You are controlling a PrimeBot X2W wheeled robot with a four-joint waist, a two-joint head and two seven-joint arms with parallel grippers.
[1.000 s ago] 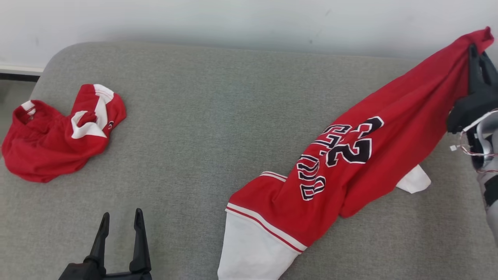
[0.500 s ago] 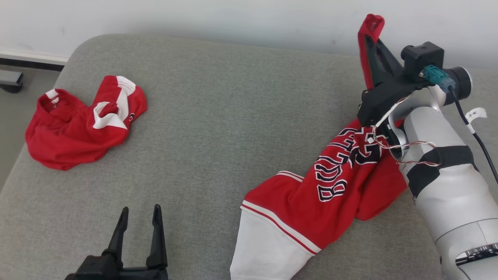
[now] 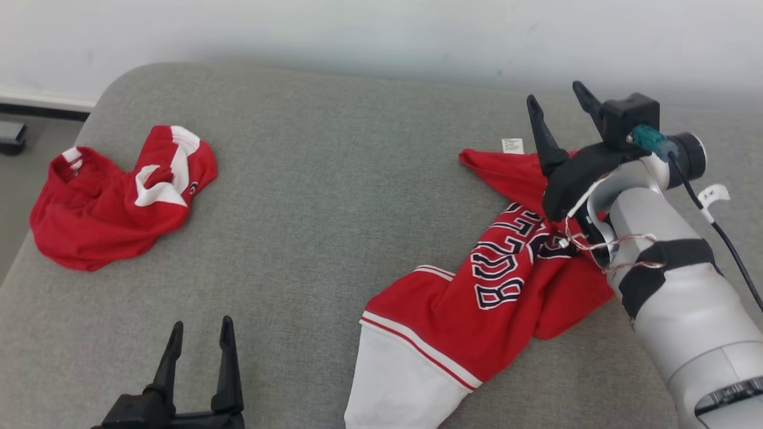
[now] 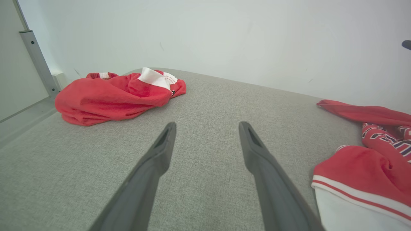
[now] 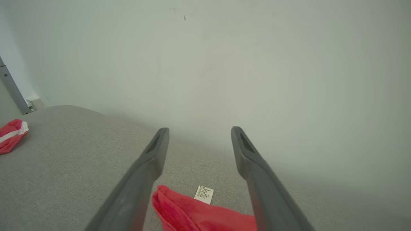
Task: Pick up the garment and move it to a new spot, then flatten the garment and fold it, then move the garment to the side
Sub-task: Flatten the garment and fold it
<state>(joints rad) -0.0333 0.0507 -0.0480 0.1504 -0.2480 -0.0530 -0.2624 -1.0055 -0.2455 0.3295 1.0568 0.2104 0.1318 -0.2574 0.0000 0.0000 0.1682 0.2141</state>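
Observation:
The garment (image 3: 477, 304) is a red jersey with black lettering and a white panel, lying crumpled on the right half of the grey cushion (image 3: 334, 190). Its far red end with a white label (image 3: 512, 145) rests on the cushion just below my right gripper (image 3: 554, 92). That gripper is open, tilted up toward the wall, with nothing between its fingers. In the right wrist view the red end (image 5: 199, 215) lies under the spread gripper (image 5: 200, 129). My left gripper (image 3: 201, 323) stands open at the lower left, empty, apart from the jersey (image 4: 362, 170).
A second red-and-white garment (image 3: 113, 196) lies bunched at the cushion's far left, also seen from the left wrist (image 4: 115, 96). A white wall (image 3: 357, 30) runs behind the cushion. Bare grey fabric spreads between the two garments.
My right gripper has opened and let go of the jersey's end, which dropped from the air onto the cushion. The head camera shifted slightly; the left gripper kept its pose.

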